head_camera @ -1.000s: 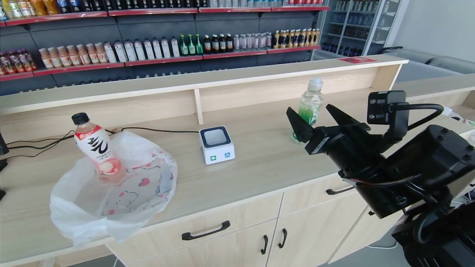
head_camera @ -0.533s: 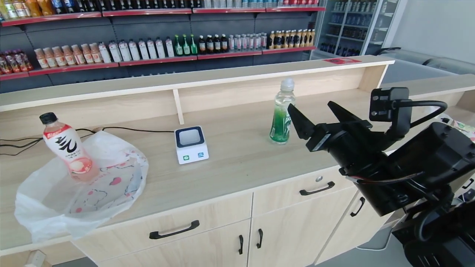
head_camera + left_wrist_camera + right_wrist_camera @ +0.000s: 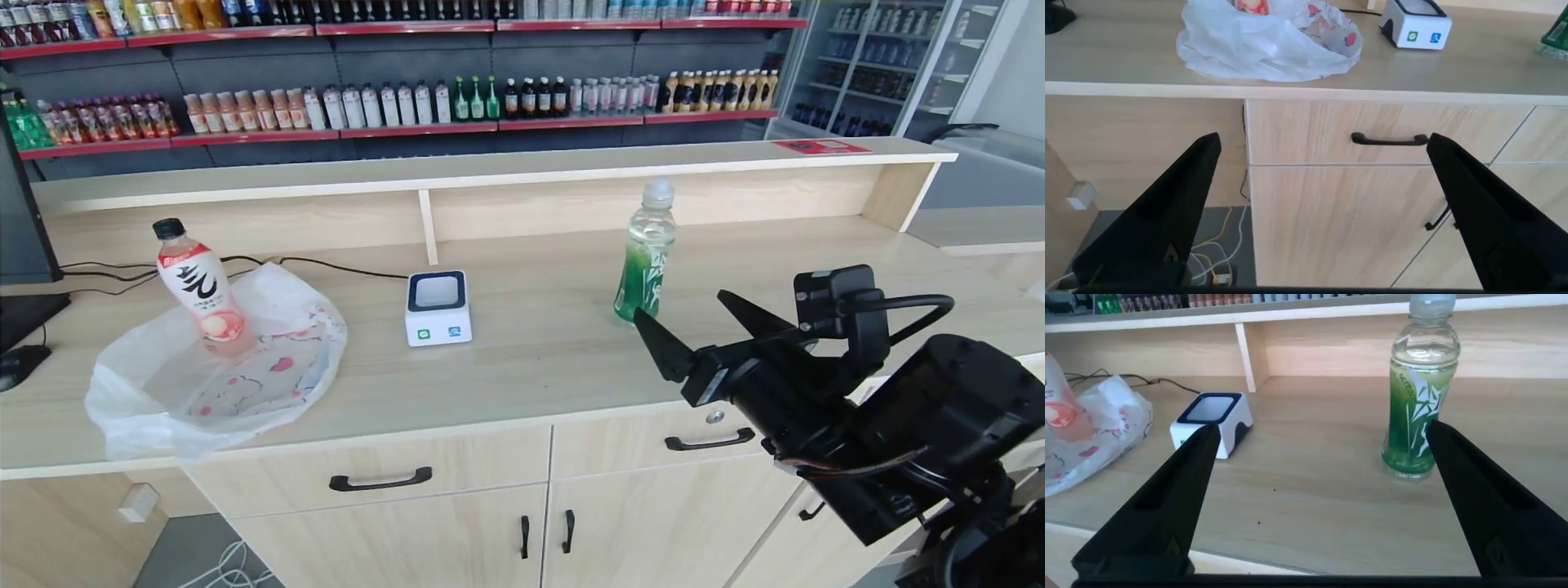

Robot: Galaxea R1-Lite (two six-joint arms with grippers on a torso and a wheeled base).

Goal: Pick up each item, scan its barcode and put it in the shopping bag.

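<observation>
Judging from the pink bottle (image 3: pixel 200 286) leaning in the bag (image 3: pixel 147 408), we are on picking up the green bottle (image 3: pixel 643 261), upright on the counter (image 3: pixel 539 367) right of the scanner (image 3: pixel 438 310). Our right fingers (image 3: pixel 665 351) gape wide just short of it; next they must straddle its body and close. Our left fingers (image 3: pixel 1176 212) spread wide too, empty.

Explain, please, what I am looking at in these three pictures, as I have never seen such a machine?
It is a two-armed robot at a shop counter. The wide picture comes from a camera on its head; the other two come from cameras on its wrists. The right pincer and the left pincer are both open and hold nothing. On the counter are a small white scanner, a green bottle and a plastic bag with a pink bottle standing in it.
</observation>
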